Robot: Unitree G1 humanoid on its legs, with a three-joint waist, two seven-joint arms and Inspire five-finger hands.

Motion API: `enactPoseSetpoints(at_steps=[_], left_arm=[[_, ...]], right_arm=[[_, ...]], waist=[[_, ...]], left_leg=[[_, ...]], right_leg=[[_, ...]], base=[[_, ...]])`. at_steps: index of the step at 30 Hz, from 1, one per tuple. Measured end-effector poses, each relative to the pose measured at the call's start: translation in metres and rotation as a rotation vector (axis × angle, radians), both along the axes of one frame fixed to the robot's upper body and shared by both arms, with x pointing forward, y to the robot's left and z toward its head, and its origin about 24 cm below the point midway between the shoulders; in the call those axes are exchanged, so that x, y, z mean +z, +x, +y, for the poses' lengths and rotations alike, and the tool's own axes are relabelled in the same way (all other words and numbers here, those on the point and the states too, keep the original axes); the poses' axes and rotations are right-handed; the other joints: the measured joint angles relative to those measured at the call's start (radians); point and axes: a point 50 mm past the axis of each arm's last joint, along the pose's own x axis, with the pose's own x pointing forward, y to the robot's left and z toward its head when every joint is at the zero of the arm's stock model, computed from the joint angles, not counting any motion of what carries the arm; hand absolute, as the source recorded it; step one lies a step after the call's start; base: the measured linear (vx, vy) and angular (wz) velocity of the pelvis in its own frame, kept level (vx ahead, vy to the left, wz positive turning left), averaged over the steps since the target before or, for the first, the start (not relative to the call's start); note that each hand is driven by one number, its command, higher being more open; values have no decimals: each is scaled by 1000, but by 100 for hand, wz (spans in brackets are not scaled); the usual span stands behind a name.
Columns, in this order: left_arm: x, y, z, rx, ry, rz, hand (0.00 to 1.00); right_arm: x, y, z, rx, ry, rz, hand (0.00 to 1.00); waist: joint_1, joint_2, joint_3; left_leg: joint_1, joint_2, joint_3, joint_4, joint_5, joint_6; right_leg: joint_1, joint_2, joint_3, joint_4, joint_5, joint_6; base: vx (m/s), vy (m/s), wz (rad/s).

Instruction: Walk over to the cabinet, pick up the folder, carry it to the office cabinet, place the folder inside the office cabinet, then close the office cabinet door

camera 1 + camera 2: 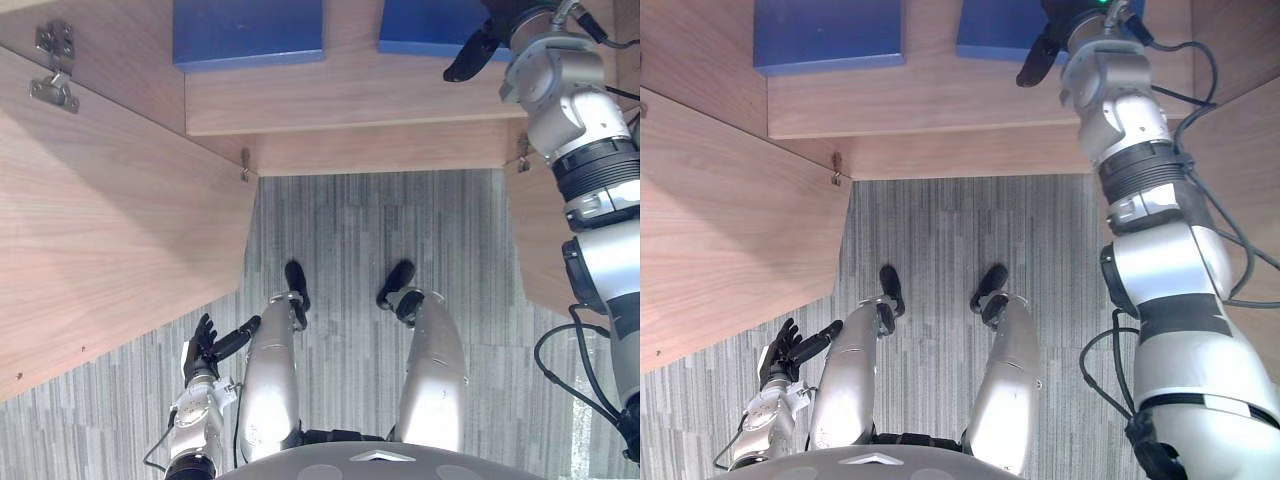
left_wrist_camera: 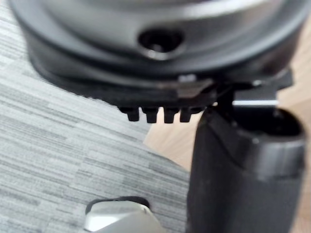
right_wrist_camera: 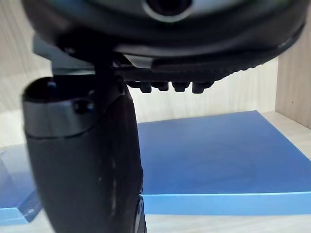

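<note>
Right hand over a blue folder on the cabinet shelf
The right hand hangs above the blue folder, fingers straight and holding nothing; the folder lies flat on the wooden shelf, a second blue folder well apart on its left. The left hand hangs low beside the open cabinet door, fingers relaxed and apart
</note>
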Motion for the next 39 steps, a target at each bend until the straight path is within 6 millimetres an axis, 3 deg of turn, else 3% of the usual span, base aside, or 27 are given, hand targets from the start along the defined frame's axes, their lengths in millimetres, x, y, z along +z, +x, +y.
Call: enactPoseSetpoints(at_steps=[4, 8, 13, 15, 17, 18, 20, 23, 25, 26, 28, 29, 30, 35, 37, 39], left_arm=[[-3, -4, 1, 23, 7, 24, 100], [-6, -7, 0, 29, 0, 43, 100], [-13, -16, -4, 34, -20, 92, 100], [-18, -24, -5, 37, -26, 130, 100], [-25, -36, -7, 5, -5, 190, 100], [-26, -38, -8, 0, -7, 198, 100], [-29, -40, -13, -26, -12, 218, 100], [-31, -40, -20, -83, 2, 237, 100], [-34, -43, -24, -113, 4, 267, 100], [-35, -43, -24, -120, 9, 275, 100], [-36, -44, -24, -129, 22, 298, 100], [-39, -47, -23, -135, 40, 331, 100], [-40, -49, -23, -146, 51, 351, 100], [-45, -60, -23, -148, 61, 411, 100], [-49, -68, -24, -144, 70, 452, 100], [-50, -70, -25, -142, 67, 467, 100]], right_arm=[[-25, 3, 9, -3, -5, -11, 100], [-41, 5, 4, -31, 144, 6, 100], [-76, 3, -26, -151, 423, -19, 100], [-110, -1, -37, -210, 500, 27, 100], [-164, -11, -45, -284, 575, 126, 100], [-176, -15, -48, -302, 587, 150, 100], [-221, -31, -52, -356, 609, 248, 100], [-256, -48, -60, -386, 682, 331, 100], [-305, -78, -61, -409, 828, 436, 100], [-314, -84, -60, -417, 847, 456, 100], [-350, -114, -50, -450, 945, 539, 100], [-396, -164, -32, -518, 1092, 658, 100], [-413, -186, -26, -566, 1158, 703, 100], [-451, -250, -21, -729, 1312, 797, 100], [-477, -301, -22, -979, 1523, 811, 100], [-484, -324, -24, -1155, 1713, 709, 100]], waist=[[-1, -9, -4], [0, -12, -5], [1, -18, -28], [2, -19, -66], [0, -16, -130], [0, -14, -145], [-2, -7, -186], [-13, 8, -227], [-35, 18, -270], [-38, 17, -273], [-56, 5, -294], [-67, -6, -318], [-78, -5, -331], [-87, -3, -366], [-86, -6, -391], [-86, -5, -404]], left_leg=[[75, 15, 3, -47, 6, -10], [141, 27, 5, -62, 5, -18], [238, 37, 7, -99, -1, -23], [271, 36, 4, -128, 1, -24], [322, 36, 4, -181, 13, -26], [333, 36, 2, -191, 18, -27], [389, 31, 1, -252, 42, -39], [425, 20, -10, -313, 66, -39], [465, 19, -12, -385, 91, -35], [473, 19, -11, -393, 92, -35], [488, 12, -8, -405, 91, -34], [516, -4, 8, -409, 79, -21], [524, -13, 15, -410, 73, -14], [553, -32, 49, -409, 53, -4], [579, -35, 62, -410, 42, -6], [595, -36, 76, -411, 34, -6]], right_leg=[[82, 28, -23, -50, 0, 0], [153, 50, -30, -74, 1, 1], [260, 74, -46, -123, 2, 4], [297, 83, -57, -152, 2, 7], [348, 100, -72, -194, 5, 13], [361, 104, -76, -204, 6, 14], [408, 114, -88, -240, 12, 22], [441, 125, -97, -284, 28, 36], [505, 166, -111, -410, 93, 49], [518, 172, -111, -432, 104, 52], [555, 190, -113, -502, 141, 63], [602, 197, -100, -580, 184, 80], [620, 197, -94, -616, 204, 87], [664, 202, -59, -709, 257, 98], [693, 207, -45, -743, 268, 104], [705, 211, -27, -758, 271, 104]], base=[[84, -24, -6], [93, -10, -7], [57, 15, -3], [37, 0, 4], [61, -9, 4], [85, -16, 8], [73, -4, 7], [51, 30, 10], [40, 88, 0], [25, 97, -6], [25, 150, -8], [18, 211, -17], [8, 196, -21], [-20, 105, -20], [8, 72, -18], [8, 57, -20]])
